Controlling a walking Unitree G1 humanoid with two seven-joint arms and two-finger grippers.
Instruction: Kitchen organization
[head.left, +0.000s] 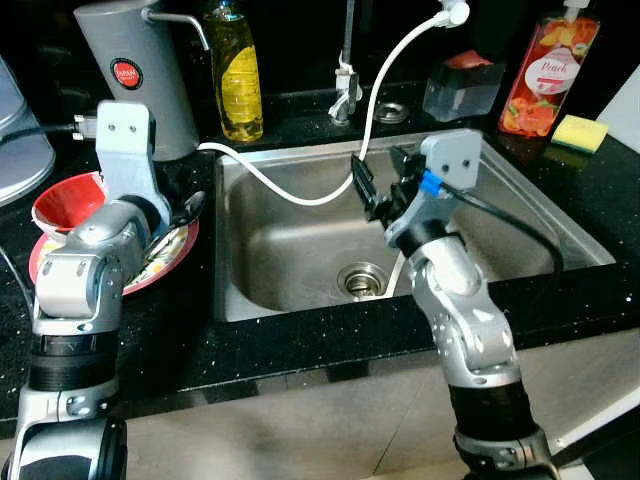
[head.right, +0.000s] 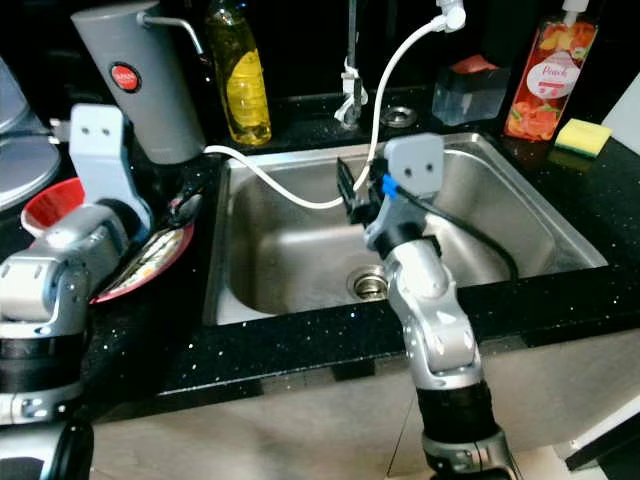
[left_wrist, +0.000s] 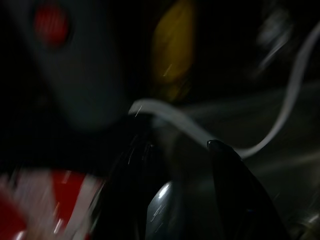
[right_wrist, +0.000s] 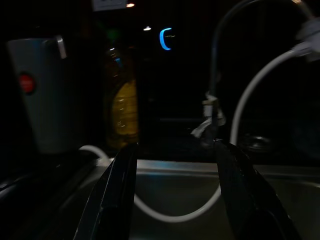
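A red-rimmed plate (head.left: 165, 262) lies on the black counter left of the sink, with a red bowl (head.left: 62, 200) on its far side and a metal spoon (head.left: 194, 206) at its sink-side edge. My left gripper (head.left: 178, 218) points level above that edge. In the blurred left wrist view its fingers (left_wrist: 235, 190) stand apart, open, with the spoon bowl (left_wrist: 161, 207) between them, and I cannot tell whether they touch it. My right gripper (head.left: 372, 190) hangs over the steel sink (head.left: 290, 250), open and empty, beside the white hose (head.left: 300, 192).
A grey pump flask (head.left: 130, 70) and a yellow soap bottle (head.left: 235, 75) stand behind the plate. The drain (head.left: 362, 280) sits mid-basin. At the back right are a clear sponge holder (head.left: 462, 88), a peach soap bottle (head.left: 548, 75) and a yellow sponge (head.left: 580, 131).
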